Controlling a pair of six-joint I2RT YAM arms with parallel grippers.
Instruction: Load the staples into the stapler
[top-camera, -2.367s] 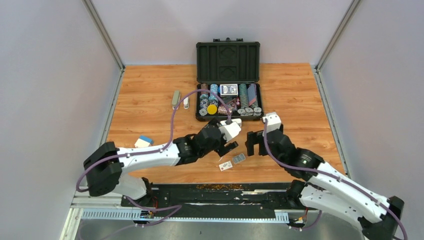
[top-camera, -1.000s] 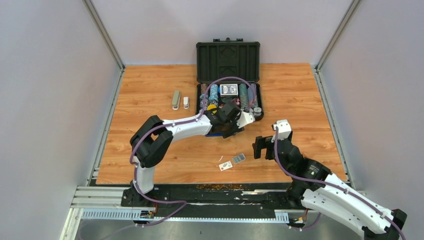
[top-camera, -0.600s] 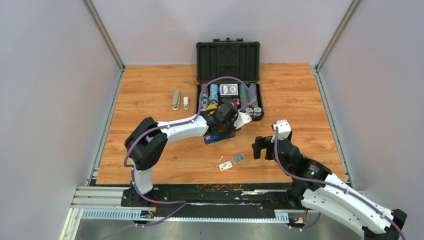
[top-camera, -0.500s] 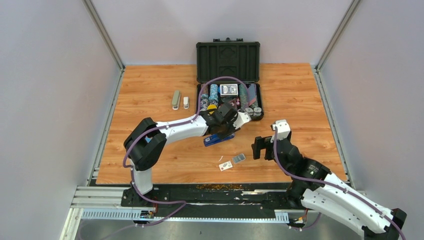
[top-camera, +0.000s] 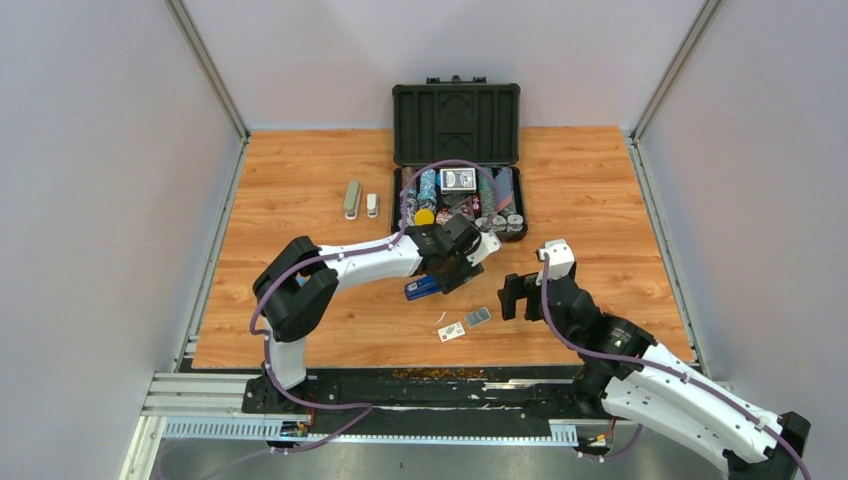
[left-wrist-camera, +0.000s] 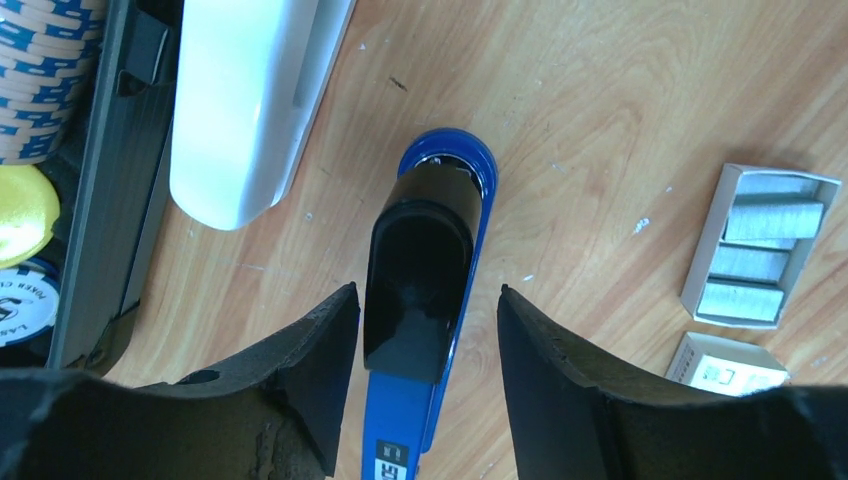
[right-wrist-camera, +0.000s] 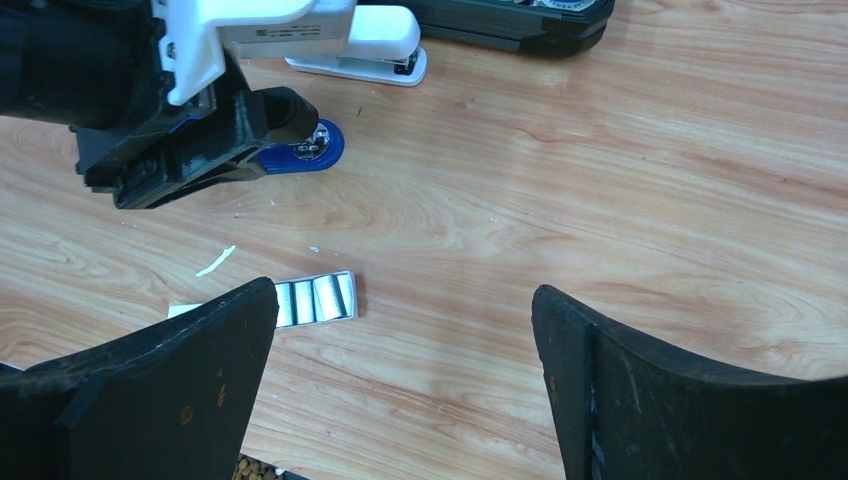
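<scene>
The blue stapler (left-wrist-camera: 437, 165) lies on the wooden worktop (top-camera: 300, 240), just in front of the open poker case (top-camera: 457, 237) and left of the staples (left-wrist-camera: 772, 220). The left gripper (left-wrist-camera: 425, 295) straddles it. Its jaws are spread, one on each side, with a slim gap of wood showing between each finger and the stapler's body, so it is not pinched. The stapler's rounded end pokes out past the fingertips.

The staples sit as four silvery blocks in a small open white tray (left-wrist-camera: 712, 235) resting flat on the worktop. Touching the tray's near corner is a tiny white box (left-wrist-camera: 725, 365).

The poker case's lower half holds rows of chips (top-camera: 487, 185), a deck of cards (top-camera: 457, 179) and a yellow chip (top-camera: 425, 216). Its lid (top-camera: 456, 110) is laid back behind. A white stapler (right-wrist-camera: 370, 45) lies against the case's front edge.

The right gripper (right-wrist-camera: 400, 295) hangs over bare wood right of the tray, with its jaws spread wide. Far left, a grey-olive stapler (top-camera: 351, 198) and a small white object (top-camera: 372, 205) lie side by side.
</scene>
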